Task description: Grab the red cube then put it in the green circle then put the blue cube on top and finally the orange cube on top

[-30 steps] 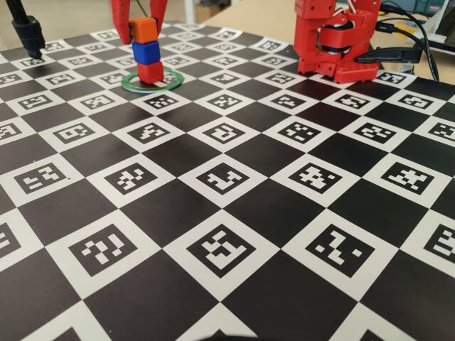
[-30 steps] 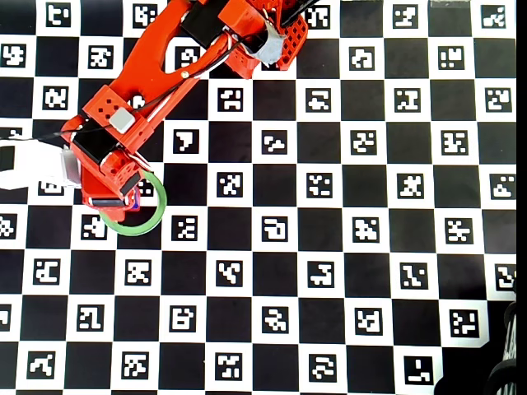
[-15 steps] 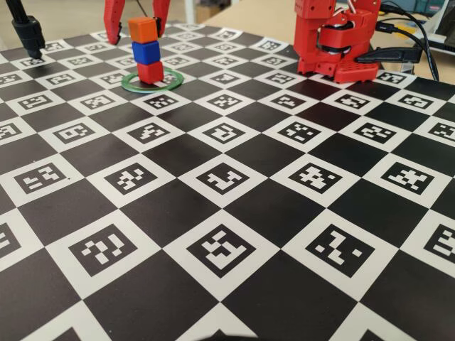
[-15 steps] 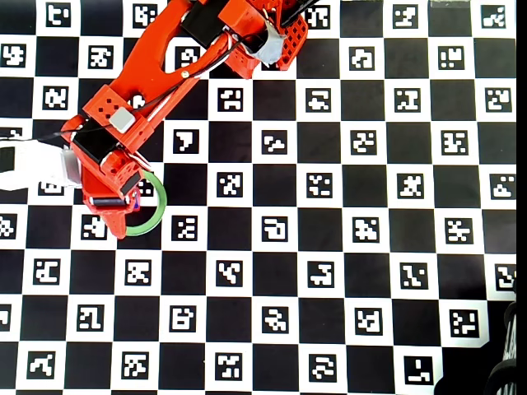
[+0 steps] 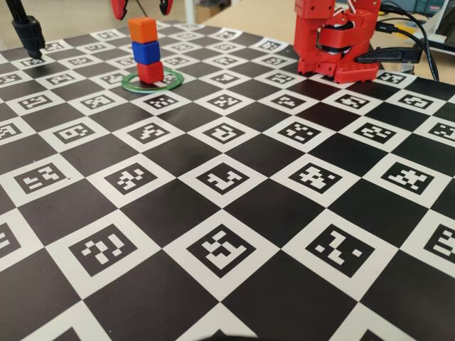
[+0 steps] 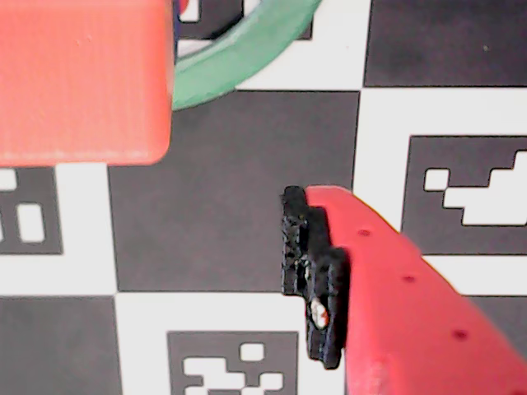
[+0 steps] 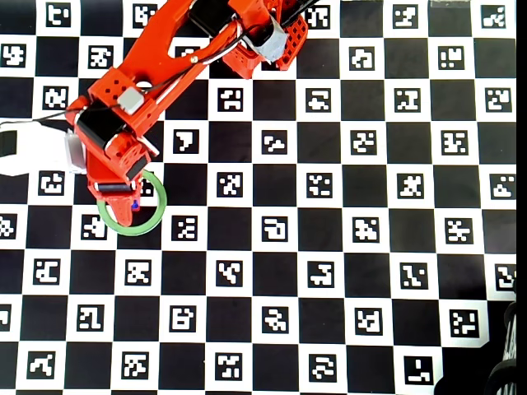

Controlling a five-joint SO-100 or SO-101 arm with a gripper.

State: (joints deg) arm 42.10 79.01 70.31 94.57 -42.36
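Note:
In the fixed view the red cube point(image 5: 150, 72) sits inside the green circle point(image 5: 168, 83). The blue cube point(image 5: 146, 52) rests on it and the orange cube point(image 5: 143, 30) on top, a slightly twisted three-cube stack. My gripper point(image 5: 142, 6) hangs open just above the stack, touching nothing. The wrist view shows the orange cube point(image 6: 82, 78) from above, part of the green circle point(image 6: 247, 53), and one red finger with a black pad point(image 6: 313, 271). In the overhead view my gripper point(image 7: 119, 191) hides most of the stack above the green circle point(image 7: 154, 226).
The arm's red base point(image 5: 334, 42) stands at the back right with cables point(image 5: 419, 42) beside it. A black stand point(image 5: 28, 32) is at the back left. The checkered marker board point(image 5: 227, 213) stretches toward the front.
The open gripper has risen from beside the orange cube to above it. The stack has not moved.

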